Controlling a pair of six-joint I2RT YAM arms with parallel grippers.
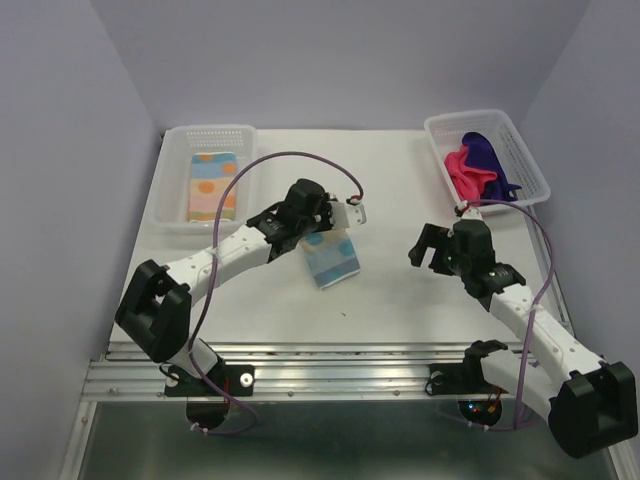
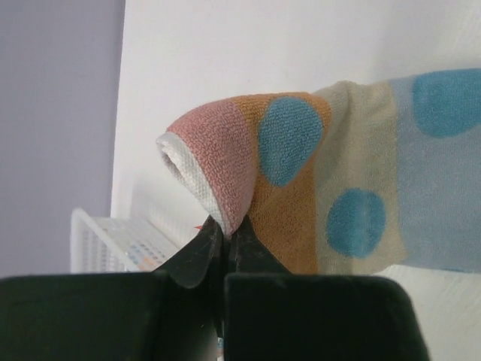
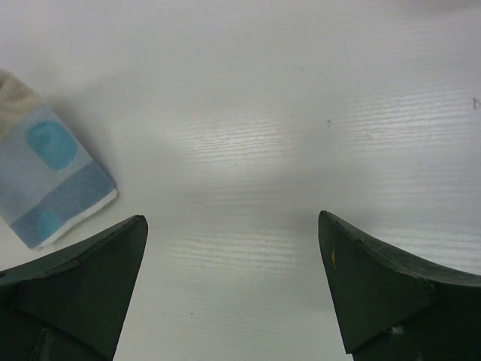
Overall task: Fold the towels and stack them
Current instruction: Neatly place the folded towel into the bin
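Left gripper is pinched tight on the folded pink-and-orange edge of a striped, polka-dotted towel at mid-table. The rest of the cloth trails from the fingers toward the near right. Whether its blue end rests on the surface or hangs just above cannot be told.

Right gripper hovers nearby to the right with its fingers spread wide and nothing between them. Its wrist view catches only the towel's blue corner at the far left.

1 matching striped towel lies folded flat in the left basket, up and to the left of the held cloth. The left arm is plainly the nearer of the 2 to it. A likely next move is a carry across to that basket, with the towel's long axis turned to match the 1 below.

The hot pink towel and purple towel sit crumpled together in the right basket, just beyond the idle gripper, not yet folded.
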